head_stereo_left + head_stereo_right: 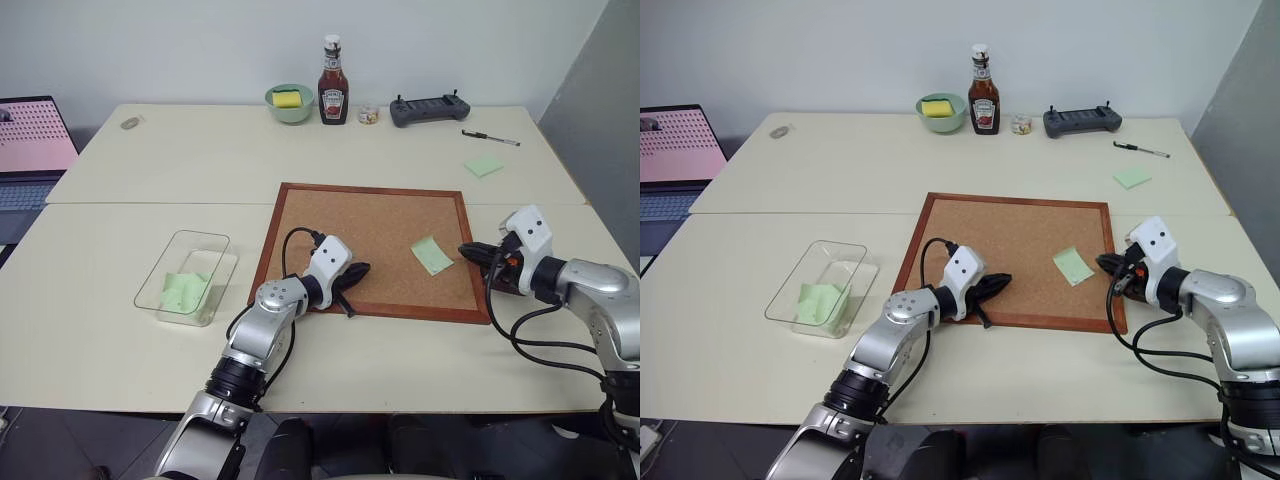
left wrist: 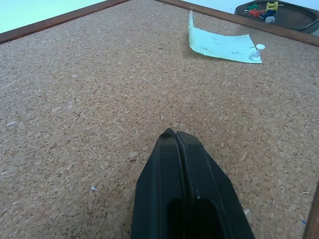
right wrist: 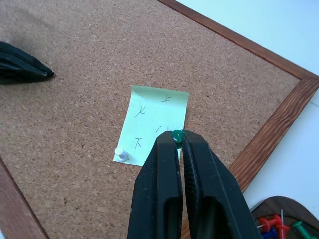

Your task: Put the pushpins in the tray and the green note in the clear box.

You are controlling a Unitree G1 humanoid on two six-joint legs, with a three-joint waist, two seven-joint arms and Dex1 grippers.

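We see the right gripper [image 3: 177, 139] clamped on a tiny, hard, slippery green pushpin [image 3: 176, 134] by its head, over the flimsy green note [image 3: 155, 122]; left gripper [image 2: 174, 135] closed, empty.

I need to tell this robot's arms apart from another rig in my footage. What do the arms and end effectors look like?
Both arms have silver-grey metal links with black joints. Each wrist carries a white housing with small dark dots, and loose black cables loop beside it. The left end effector and right end effector each have two black, tapered fingers.
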